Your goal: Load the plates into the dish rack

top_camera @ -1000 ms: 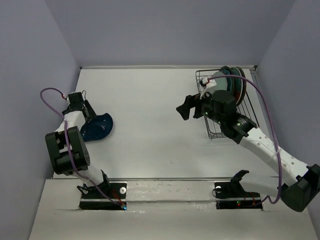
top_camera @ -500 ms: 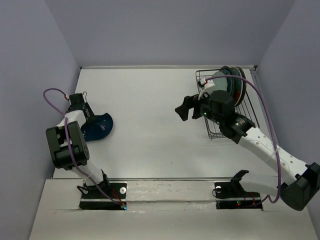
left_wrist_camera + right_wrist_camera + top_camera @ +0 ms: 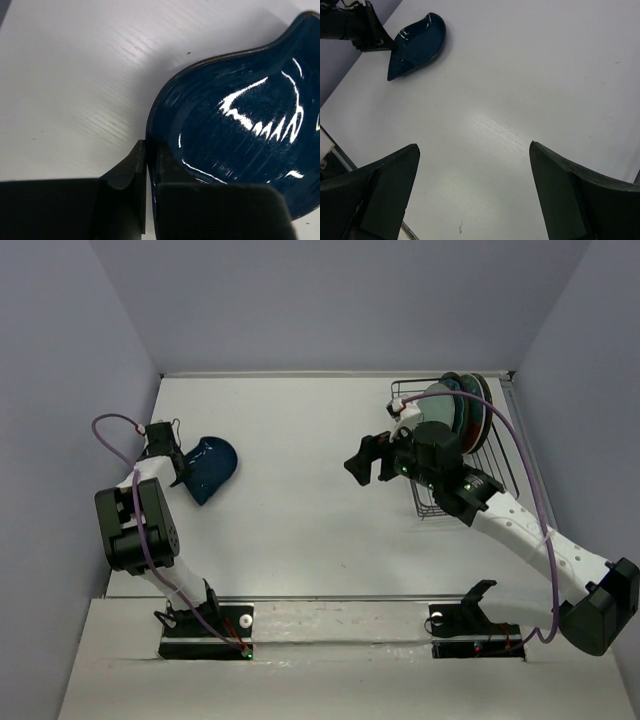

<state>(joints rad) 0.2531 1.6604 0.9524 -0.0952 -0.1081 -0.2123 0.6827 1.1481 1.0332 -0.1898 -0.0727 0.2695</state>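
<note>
A glossy dark blue plate [image 3: 210, 467] [image 3: 245, 130] [image 3: 418, 44] lies on the table at the left. My left gripper [image 3: 181, 466] [image 3: 151, 161] is shut on its near rim, one finger on each face. Several other plates [image 3: 462, 405] stand on edge in the black wire dish rack [image 3: 428, 506] at the far right. My right gripper [image 3: 364, 459] [image 3: 474, 148] hovers open over bare table just left of the rack, with nothing between its fingers.
The left arm [image 3: 355, 25] shows at the top left of the right wrist view, beside the left wall. The right arm's purple cable [image 3: 525, 455] arcs over the rack. Walls close in on three sides of the table.
My left gripper has shut on the blue plate's rim and turned the plate, shifting it farther from the near edge. The right gripper has drifted slightly left, still open.
</note>
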